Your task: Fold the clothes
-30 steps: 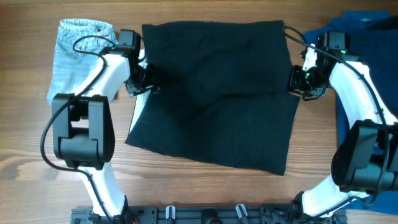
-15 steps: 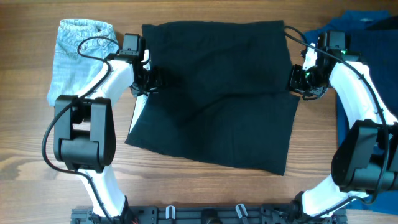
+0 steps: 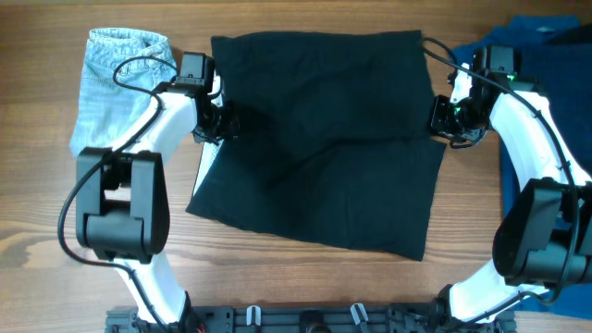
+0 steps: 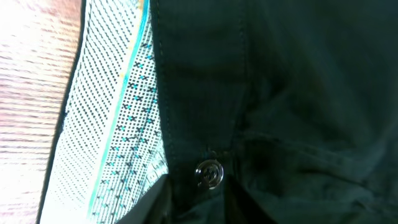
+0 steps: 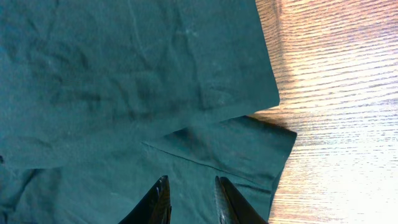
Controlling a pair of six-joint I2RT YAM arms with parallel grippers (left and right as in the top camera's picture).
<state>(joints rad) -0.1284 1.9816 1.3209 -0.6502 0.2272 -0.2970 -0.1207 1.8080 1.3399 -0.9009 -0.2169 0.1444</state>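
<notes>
From above, the black shorts (image 3: 324, 139) lie spread flat across the middle of the wooden surface (image 3: 37, 185), with a fold line running across them. A light-blue denim garment (image 3: 116, 79) lies to their left and a dark blue garment (image 3: 546, 46) at the right edge. The left arm (image 3: 157, 120) reaches in so that the left jaws sit at the shorts' left edge, level with the fold. The right arm (image 3: 527, 120) brings the right jaws to the right edge at about the same level. In the left wrist view, the shorts (image 4: 298, 93) fill most of the frame. Their whitish dotted lining (image 4: 106, 124) is turned out along the edge beside the bare surface (image 4: 31, 93). The left jaws stand narrow, one on each side of the hem, with a metal button (image 4: 209, 172) lying between their tips. Whether they pinch the cloth cannot be told. In the right wrist view, the shorts (image 5: 124, 81) cover the left and middle, and their corner ends on the surface (image 5: 336, 93). The right jaws stand narrowly apart over the lower layer just below the fold, with flat cloth showing in the gap and nothing gripped.
</notes>
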